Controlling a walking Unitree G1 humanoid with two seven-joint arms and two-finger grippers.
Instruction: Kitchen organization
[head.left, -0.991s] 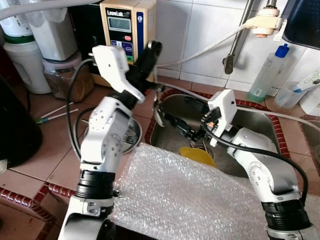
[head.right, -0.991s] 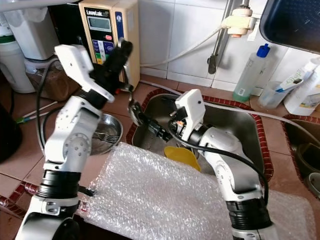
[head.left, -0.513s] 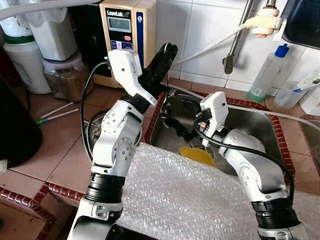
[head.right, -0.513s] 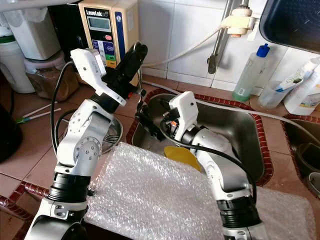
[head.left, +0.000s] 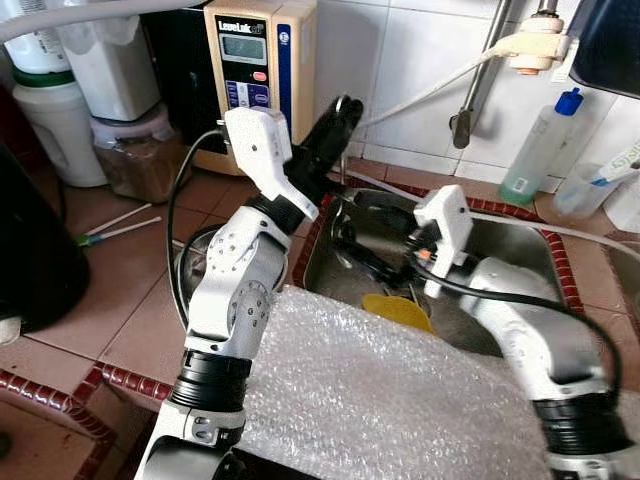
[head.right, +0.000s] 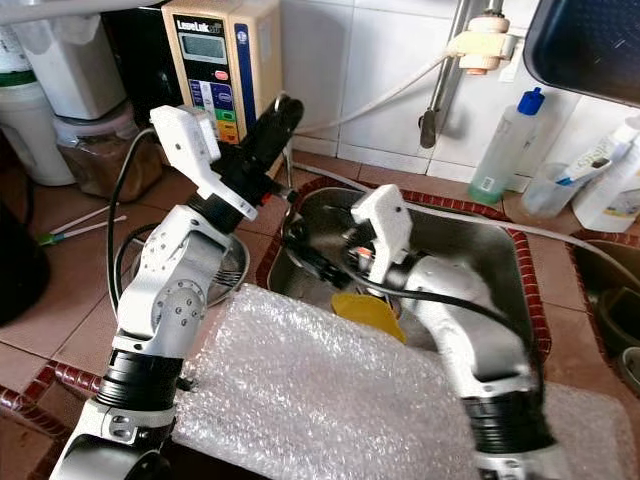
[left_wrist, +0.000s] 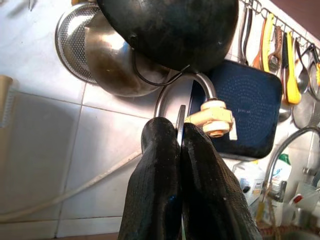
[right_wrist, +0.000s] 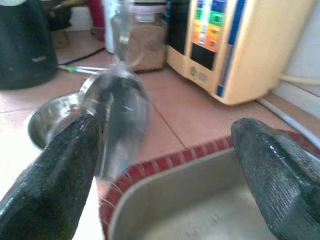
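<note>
**Now being handed over: spoon (right_wrist: 120, 105) out of the left gripper and into the right gripper**

Left eye view. Find the left gripper raised above the far left corner of the sink (head.left: 500, 245), closer to the right gripper than a second ago and pointing up toward the tiled wall. Note the thin metal handle hanging down from its tips. Find the right gripper just below, over the sink's edge, not yet clamped on the spoon. See also a yellow dish (head.left: 395, 308) in the sink and bubble wrap (head.left: 380, 400) spread over the counter in front.

Right eye view. Same scene, same reading: upper pincer on the handle, lower pincer beside the spoon's lower end.

Left wrist view. Note the two black fingers (left_wrist: 155, 190) pressed nearly together, with a narrow strip of metal nipped between them and sticking out beyond. Call that a firm pinch on the handle.

Right wrist view. Note the fingers (right_wrist: 50, 180) spread wide. Find the spoon's bowl, blurred, just beside one of them, and whether touching cannot be told. Beyond, see a steel bowl (right_wrist: 45, 117) on the tiled counter.

For the task: probably marks the handover as under way. Leaves closing on the spoon to the right arm, with the left still holding it.
</note>
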